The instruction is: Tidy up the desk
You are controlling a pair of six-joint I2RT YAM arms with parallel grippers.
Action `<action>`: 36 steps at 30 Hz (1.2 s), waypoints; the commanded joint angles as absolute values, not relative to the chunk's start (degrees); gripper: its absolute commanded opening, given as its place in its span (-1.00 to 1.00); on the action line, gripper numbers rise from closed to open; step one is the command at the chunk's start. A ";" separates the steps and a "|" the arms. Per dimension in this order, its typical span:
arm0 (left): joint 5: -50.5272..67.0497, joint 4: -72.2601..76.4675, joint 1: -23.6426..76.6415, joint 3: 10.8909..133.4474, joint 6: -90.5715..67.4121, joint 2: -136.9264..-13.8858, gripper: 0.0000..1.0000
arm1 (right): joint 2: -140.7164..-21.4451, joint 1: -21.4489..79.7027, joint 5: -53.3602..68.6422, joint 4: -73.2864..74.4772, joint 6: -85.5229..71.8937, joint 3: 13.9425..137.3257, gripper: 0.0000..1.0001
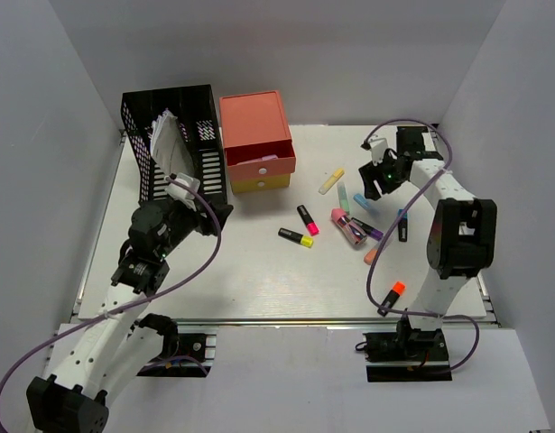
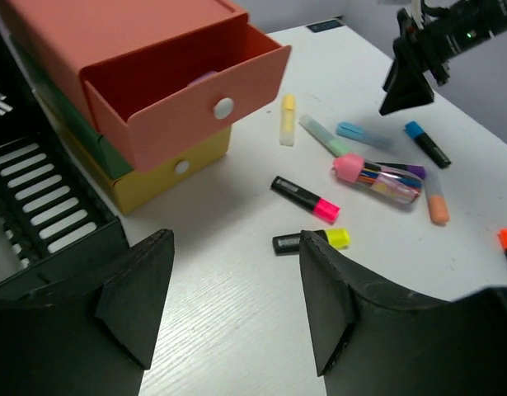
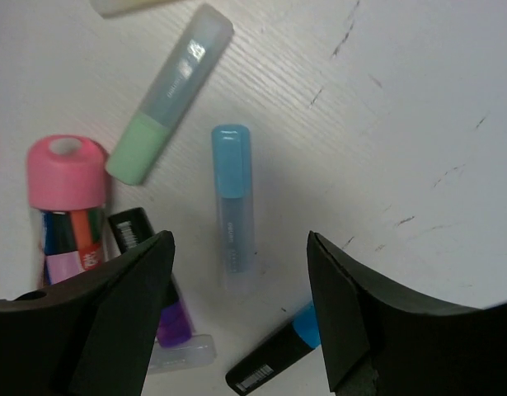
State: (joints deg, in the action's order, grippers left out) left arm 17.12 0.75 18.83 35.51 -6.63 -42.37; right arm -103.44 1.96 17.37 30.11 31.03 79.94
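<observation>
The white desk [image 1: 259, 280] carries several scattered highlighters. My left gripper [image 1: 218, 215] hangs open and empty over bare desk in front of the file rack; in the left wrist view [image 2: 237, 239] a black highlighter with a yellow cap [image 2: 311, 240] lies just beyond its right finger. My right gripper [image 1: 374, 185] is open and empty. In the right wrist view [image 3: 241, 239] it hovers over a pale blue highlighter [image 3: 235, 206]. Beside that lie a pale green one [image 3: 166, 95], a black one with a blue cap [image 3: 274, 359] and a pink-capped clear pen tube [image 3: 66, 177].
A black mesh file rack [image 1: 173, 135] holding papers stands back left. Beside it is a coral, green and yellow drawer unit [image 1: 256, 140] with its top coral drawer [image 2: 195, 91] pulled open. A black, pink-capped highlighter [image 1: 308, 219] and an orange-capped one [image 1: 392, 298] lie apart.
</observation>
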 commanded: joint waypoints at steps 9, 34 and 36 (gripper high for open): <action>9.94 -4.31 18.54 37.79 -5.98 -41.40 0.58 | -111.26 2.11 14.24 34.63 38.05 83.41 0.40; 7.82 -5.45 18.54 37.79 -5.71 -43.33 0.59 | -115.49 5.36 9.32 29.17 42.18 77.51 -0.38; 7.82 -5.54 18.54 37.88 -5.63 -43.50 0.59 | -115.32 5.19 8.70 29.88 42.45 77.78 -0.64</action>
